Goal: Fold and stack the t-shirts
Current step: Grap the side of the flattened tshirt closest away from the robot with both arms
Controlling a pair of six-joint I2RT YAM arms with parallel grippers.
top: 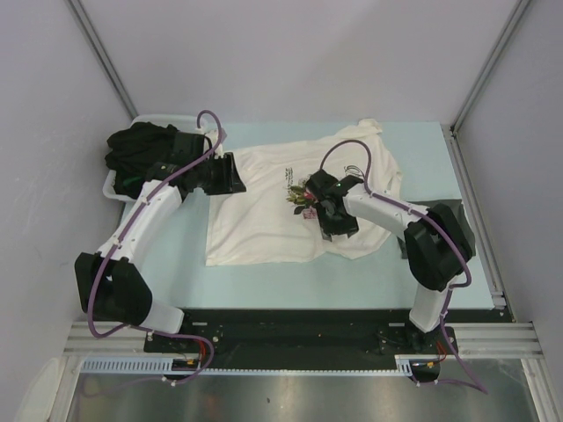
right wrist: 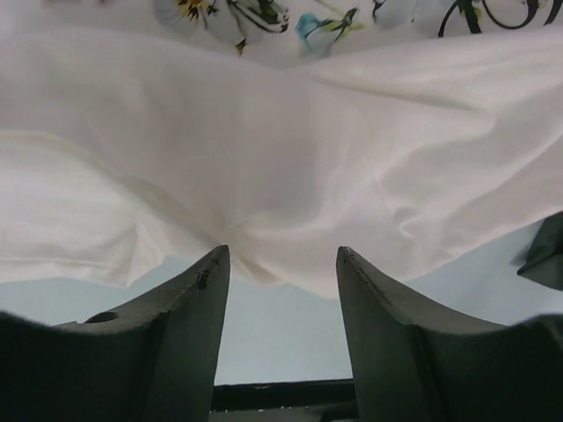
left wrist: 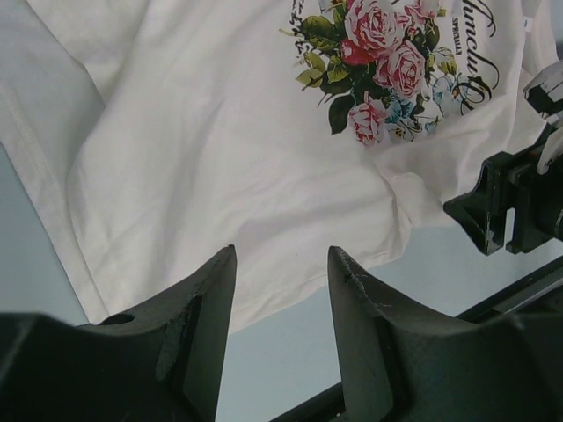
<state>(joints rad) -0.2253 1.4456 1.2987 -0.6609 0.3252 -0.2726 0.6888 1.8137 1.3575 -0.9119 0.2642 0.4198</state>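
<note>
The cream tee [top: 264, 220] lay spread out mid-table [top: 264, 286], rose print [top: 303, 195] facing up, a bit rumpled on its right side. The left gripper [left wrist: 281, 259] sat at the tee's left edge, its 2 jaws apart with nothing between them. The right gripper [right wrist: 281, 259] was low over the tee's near right part, just beside the print. Its jaws were spread wide too, with a fold of the hem right at the tips but not pinched. The black tees [top: 141, 149] were heaped in the tub [top: 110, 189] at the far left.
</note>
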